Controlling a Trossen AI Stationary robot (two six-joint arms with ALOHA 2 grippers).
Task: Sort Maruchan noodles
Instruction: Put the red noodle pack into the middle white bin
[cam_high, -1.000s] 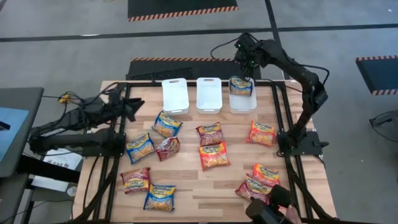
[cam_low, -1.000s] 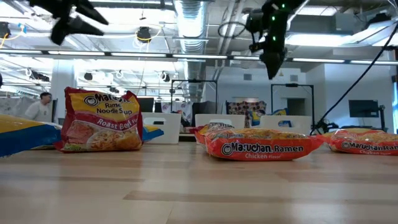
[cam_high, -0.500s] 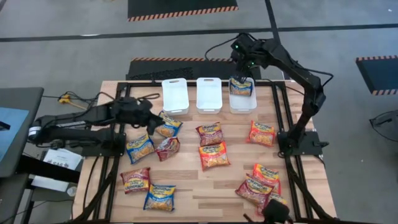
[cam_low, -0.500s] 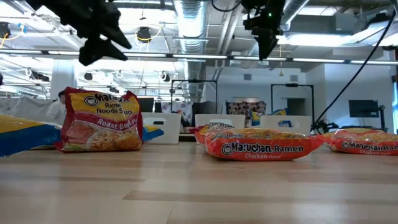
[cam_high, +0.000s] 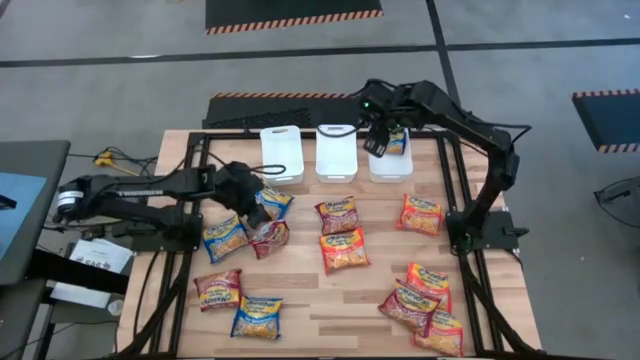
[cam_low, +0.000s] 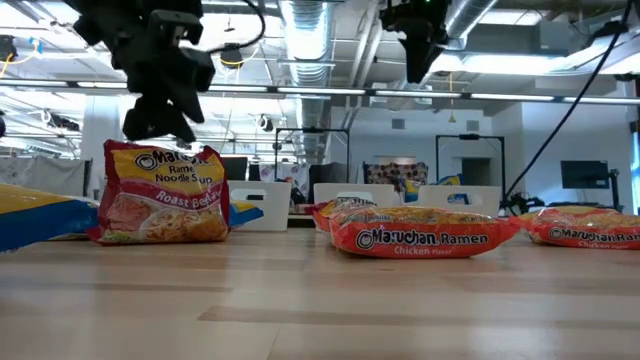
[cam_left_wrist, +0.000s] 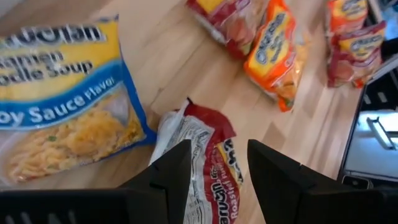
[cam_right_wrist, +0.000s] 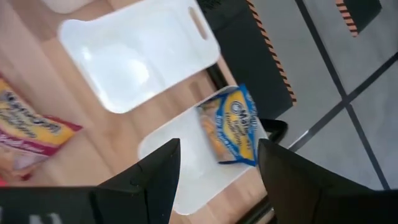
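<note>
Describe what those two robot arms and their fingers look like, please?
Both arms are black and slim, built of jointed segments with black cables running along them. The left arm has a white band near its base. The right arm shows a small green light near its wrist. The left gripper and right gripper each carry two flat, dark, wedge-shaped fingers.

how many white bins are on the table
3, in a row along the far edge: the left bin and the middle bin look empty; the right bin holds one blue noodle packet, partly under the right arm.
</note>
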